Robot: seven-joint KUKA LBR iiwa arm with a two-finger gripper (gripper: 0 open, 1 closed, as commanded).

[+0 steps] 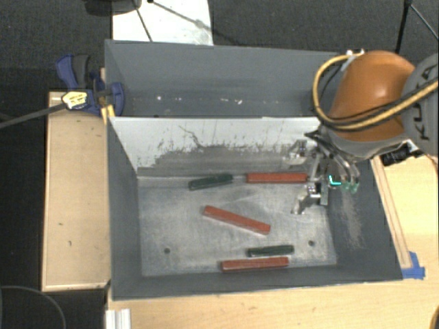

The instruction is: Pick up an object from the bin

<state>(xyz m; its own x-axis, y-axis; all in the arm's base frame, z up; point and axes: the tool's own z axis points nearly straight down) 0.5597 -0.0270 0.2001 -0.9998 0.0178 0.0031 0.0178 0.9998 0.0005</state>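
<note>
Bin (226, 142): grey metal with a scuffed floor and sloping walls. Five loose bars lie flat on the floor, spread out, not heaped.
Gripper (310, 201): low over the floor's right edge, towards the back right corner, under the arm's orange cover.
Claw: cannot tell whether it is apart or together. Nothing can be seen clamped in it.
Nearest thing: back red bar (276, 177), lying along the floor's back edge. Its right end is just beside the gripper, and I cannot tell whether they touch.
Others: back green bar (211, 181) lies further left along the back edge. Middle red bar (235, 220) lies slanted at the floor's centre. Front green bar (269, 251) and front red bar (254, 264) lie close together along the front edge.
Done: as I judge it, only the approach. The arm is down inside the bin, next to one bar.
Left: every bar lies on the floor, so the pick looks not yet made. Gripping a bar and lifting it clear of the rim remain.
</note>
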